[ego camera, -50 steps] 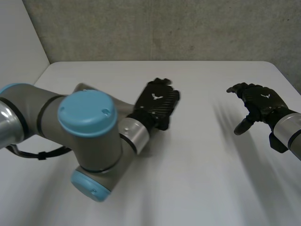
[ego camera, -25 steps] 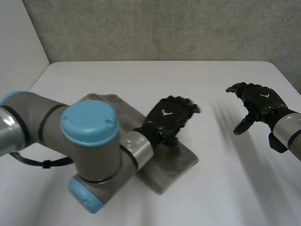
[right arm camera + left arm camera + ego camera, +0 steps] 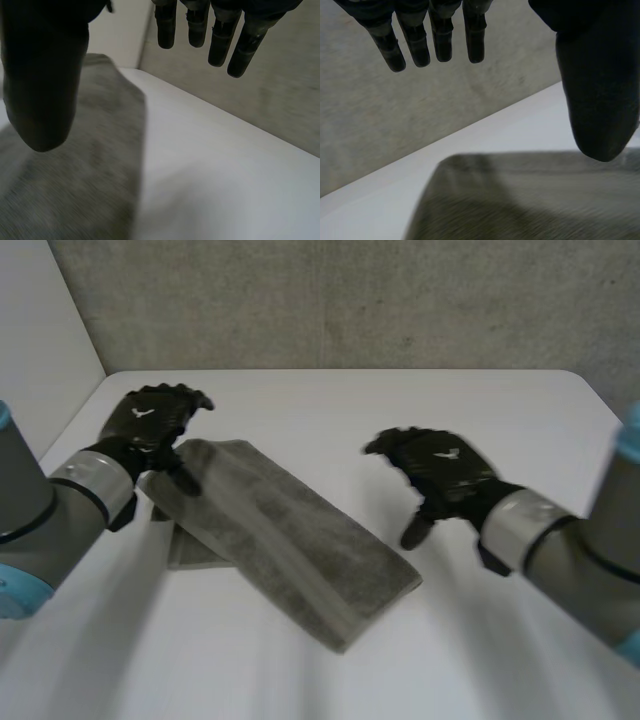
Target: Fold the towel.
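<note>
A grey towel (image 3: 280, 535) lies folded into a long strip that runs slantwise across the white table (image 3: 330, 400); a lower layer juts out under its left end. My left hand (image 3: 150, 425) hovers at the towel's far left corner, open and empty. In the left wrist view its straight fingers (image 3: 440, 42) and thumb stand above the towel's corner (image 3: 530, 200). My right hand (image 3: 440, 470) hangs just right of the strip's middle, open and empty. In the right wrist view its fingers (image 3: 210, 30) and thumb are spread above the towel's edge (image 3: 80, 175).
A grey concrete wall (image 3: 350, 300) rises behind the table's far edge. A pale wall (image 3: 35, 350) stands at the left. Bare table (image 3: 520, 640) lies to the right of the towel and in front of it.
My left hand has opened, let go of the towel and swung back from the middle to the towel's far left corner. My right hand has moved left toward the strip.
</note>
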Robot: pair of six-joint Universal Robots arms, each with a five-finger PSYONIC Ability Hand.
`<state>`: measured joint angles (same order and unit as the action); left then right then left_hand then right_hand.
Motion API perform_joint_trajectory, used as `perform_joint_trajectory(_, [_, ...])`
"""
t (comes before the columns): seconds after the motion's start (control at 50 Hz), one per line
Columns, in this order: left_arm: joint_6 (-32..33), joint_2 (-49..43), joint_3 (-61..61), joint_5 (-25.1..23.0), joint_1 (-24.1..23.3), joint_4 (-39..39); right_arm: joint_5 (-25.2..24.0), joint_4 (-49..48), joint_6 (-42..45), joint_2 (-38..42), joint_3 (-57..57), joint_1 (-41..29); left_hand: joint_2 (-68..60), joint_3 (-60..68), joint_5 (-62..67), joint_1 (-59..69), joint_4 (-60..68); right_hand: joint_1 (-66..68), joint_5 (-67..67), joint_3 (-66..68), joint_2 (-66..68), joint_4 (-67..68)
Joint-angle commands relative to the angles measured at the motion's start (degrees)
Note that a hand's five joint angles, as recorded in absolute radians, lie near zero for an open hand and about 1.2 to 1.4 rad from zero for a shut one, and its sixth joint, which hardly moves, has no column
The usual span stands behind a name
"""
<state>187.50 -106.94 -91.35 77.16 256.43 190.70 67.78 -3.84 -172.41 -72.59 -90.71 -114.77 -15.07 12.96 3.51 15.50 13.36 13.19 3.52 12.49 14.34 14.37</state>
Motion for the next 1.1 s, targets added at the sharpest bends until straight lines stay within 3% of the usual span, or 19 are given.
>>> perform_joint_trajectory(0.02, [1.12, -0.38, -1.2, 0.01, 3.8, 0.37, 2.34, 0.06, -1.09, 11.12, 12.45, -8.09, 2.67, -2.96, -1.11, -3.1, -3.36, -3.19, -3.52, -2.49, -4.34, -4.37])
perform_joint_trajectory(0.1, [0.77, 0.06, -2.78, 0.1, 5.65, 2.03, 5.42, 0.06, -3.54, 19.91, 22.82, -11.25, 2.5, -2.96, -0.94, -2.93, -3.36, -3.19, -3.52, -2.49, -4.34, -4.37])
perform_joint_trajectory(0.32, [-0.73, 1.82, -6.03, 0.1, 5.66, 5.73, 5.87, 1.64, -16.8, 37.06, 42.34, -13.9, 2.67, -2.96, -1.1, -3.1, -3.36, 0.58, 0.26, -2.49, -0.57, -4.37])
perform_joint_trajectory(0.46, [-0.73, 3.05, -7.35, 0.1, 5.74, 5.91, 5.69, 2.26, -21.83, 41.83, 46.76, -13.81, 2.67, -2.96, -1.11, -3.1, -3.36, 4.96, 4.64, -2.49, 3.82, -4.37])
perform_joint_trajectory(0.52, [-0.73, 3.31, -7.97, 0.1, 5.74, 6.43, 5.69, 3.4, -21.83, 42.7, 47.11, -13.81, 2.67, -2.96, -1.11, -3.1, -3.36, 11.19, 10.87, -2.49, 10.04, -4.37])
perform_joint_trajectory(0.56, [-0.73, 3.49, -8.41, 0.01, 5.66, 6.96, 5.61, 4.02, -21.83, 43.14, 47.02, -13.82, 2.67, -2.96, -1.11, -3.1, -3.36, 24.73, 24.41, -2.49, 23.58, -4.37])
perform_joint_trajectory(0.58, [-0.73, 3.49, -8.41, 0.01, 5.66, 6.96, 5.6, 4.02, -21.83, 43.14, 47.02, -13.81, 2.67, -2.96, -1.11, -3.1, -3.36, 24.81, 24.49, -2.49, 23.67, -4.37])
perform_joint_trajectory(0.6, [-0.73, 3.58, -8.5, 0.01, 5.66, 7.05, 5.43, 4.19, -21.83, 43.14, 46.68, -13.9, 2.67, -2.96, -1.11, -3.1, -3.36, 35.8, 35.48, -2.49, 34.66, -4.37])
perform_joint_trajectory(0.62, [-0.73, 3.58, -8.5, 0.01, 5.66, 7.05, 5.43, 4.19, -21.83, 43.14, 46.67, -13.9, 2.67, -2.96, -1.11, -3.1, -3.36, 35.91, 35.59, -2.49, 34.77, -4.37])
perform_joint_trajectory(0.66, [-0.73, 3.58, -8.58, 0.01, 5.57, 7.05, 5.17, 4.28, -21.75, 42.18, 45.62, -13.82, 2.67, -2.96, -1.11, -3.1, -3.36, 66.02, 65.69, -2.49, 64.87, -4.37])
perform_joint_trajectory(0.78, [-0.73, 3.75, -8.67, 0.01, 5.66, 7.05, 4.11, 3.75, -21.31, 36.46, 40.78, -13.11, 2.67, -2.96, -1.11, -3.1, -3.36, 66.81, 66.48, -2.49, 65.66, -4.37])
perform_joint_trajectory(0.9, [-0.73, 4.9, -9.38, 0.01, 5.66, 7.05, 1.47, 3.93, -16.82, 25.48, 30.85, -11.97, 3.01, -2.96, -1.44, -3.44, -3.36, 66.81, 66.48, -2.49, 65.66, -4.37])
perform_joint_trajectory(1.04, [-0.73, 6.83, -10.16, 0.01, 5.31, 6.96, -2.82, 6.56, -2.53, 9.86, 13.39, 3.12, 3.17, -2.96, -1.61, -3.6, -3.36, 66.81, 66.48, -2.49, 65.66, -4.37])
perform_joint_trajectory(1.1, [-0.73, 7.09, -10.34, -0.08, 4.96, 6.87, -3.89, 7.97, 0.84, 7.9, 10.99, 5.78, 3.17, -2.96, -1.61, -3.6, -3.36, 66.81, 66.48, -2.49, 65.66, -4.37])
